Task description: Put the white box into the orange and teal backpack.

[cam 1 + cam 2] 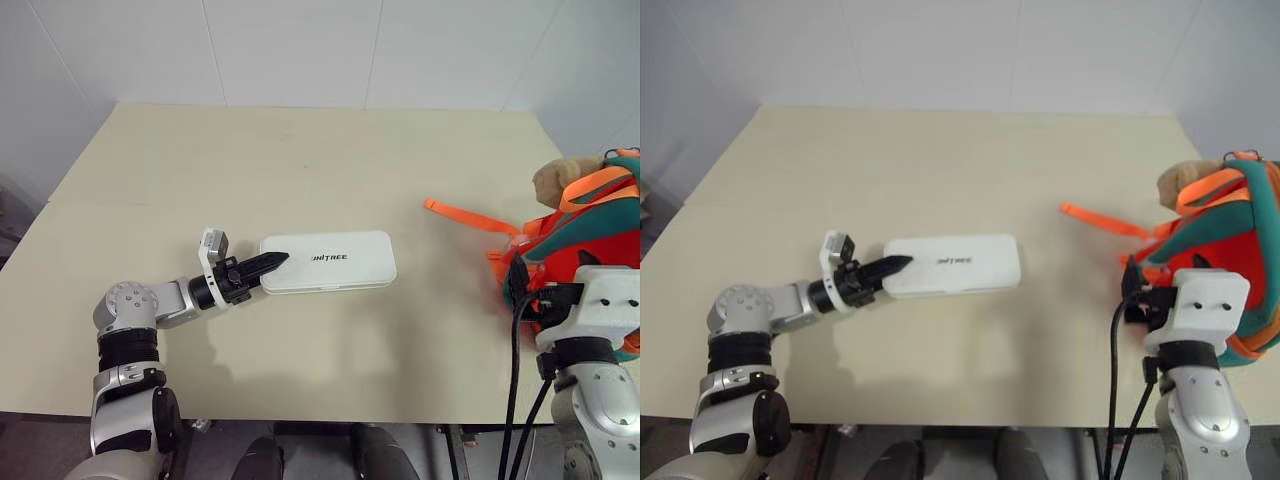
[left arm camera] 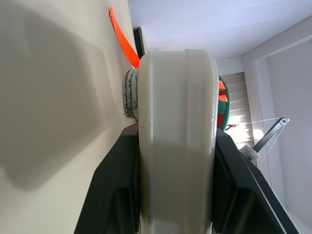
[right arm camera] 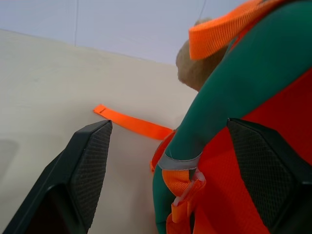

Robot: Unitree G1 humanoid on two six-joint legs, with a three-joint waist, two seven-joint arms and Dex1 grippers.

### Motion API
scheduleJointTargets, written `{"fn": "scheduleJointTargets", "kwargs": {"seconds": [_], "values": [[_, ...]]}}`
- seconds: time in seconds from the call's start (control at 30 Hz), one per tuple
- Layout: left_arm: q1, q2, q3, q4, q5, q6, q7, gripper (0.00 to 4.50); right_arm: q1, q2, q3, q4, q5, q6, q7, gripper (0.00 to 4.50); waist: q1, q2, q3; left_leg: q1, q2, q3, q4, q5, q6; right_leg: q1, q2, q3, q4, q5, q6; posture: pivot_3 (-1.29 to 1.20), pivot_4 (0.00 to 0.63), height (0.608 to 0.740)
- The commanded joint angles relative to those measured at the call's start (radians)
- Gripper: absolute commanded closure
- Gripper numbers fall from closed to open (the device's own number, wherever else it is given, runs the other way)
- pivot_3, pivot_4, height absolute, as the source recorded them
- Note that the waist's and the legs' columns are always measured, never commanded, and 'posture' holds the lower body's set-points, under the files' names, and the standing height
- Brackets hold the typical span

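Beige table (image 1: 300, 160), white walls; left gripper (image 1: 268, 265) clamps glossy box (image 1: 335, 260); right gripper (image 3: 170, 170) spread wide at fabric backpack (image 1: 590, 225).

white box (image 1: 328, 261) held level above mid-table, backpack (image 1: 585, 250) right

Orange and teal backpack (image 1: 590, 240) cut off by frame edge; box lettering reads UNITREE.

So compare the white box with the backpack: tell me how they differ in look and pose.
The white box is a flat, glossy, hard-looking case held level above mid-table; the backpack is soft teal and orange fabric, standing bulky at the table's right edge.
The white box is clamped at its left end by the left gripper; the backpack sits between the right gripper's open jaws, not clamped.
Only the backpack rests on the table.
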Motion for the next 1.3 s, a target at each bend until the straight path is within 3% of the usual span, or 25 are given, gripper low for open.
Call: {"fn": "scheduleJointTargets", "kwargs": {"seconds": [0.03,0.6,1.0,1.3], "values": [[0.005,-0.007,0.026,-0.04,-0.042,0.0,-0.009,3.17,-0.012,0.007,-0.008,0.011,-0.005,-0.031,-0.007,0.0,0.0,0.0,0.0,0.0,0.0,0.0,0.0,0.0,0.0,0.0,0.0,0.0,0.0,0.0,0.0,0.0,0.15,0.74],[0.087,-0.046,0.118,-0.169,-0.107,0.027,0.089,3.17,-0.236,-0.011,-0.019,0.356,-0.064,-0.157,-0.072,0.0,0.0,0.0,0.0,0.0,0.0,0.0,-0.001,0.0,-0.001,0.0,0.0,0.0,-0.001,0.0,0.0,0.0,0.15,0.74],[0.1,-0.047,0.145,-0.202,-0.141,0.041,0.138,3.17,-0.112,0.078,-0.009,0.213,-0.049,-0.158,-0.103,0.0,0.0,0.0,0.0,0.0,0.0,0.0,-0.001,0.0,-0.001,0.0,0.0,0.0,-0.001,0.0,0.0,0.0,0.15,0.74],[0.084,-0.051,0.135,-0.203,-0.15,0.049,0.145,3.17,-0.264,0.074,-0.019,0.358,-0.046,-0.199,-0.142,0.0,-0.002,0.001,0.0,0.001,0.0,0.0,-0.001,0.001,-0.003,0.0,0.0,0.0,0.0,0.001,-0.001,0.0,0.15,0.74]]}}
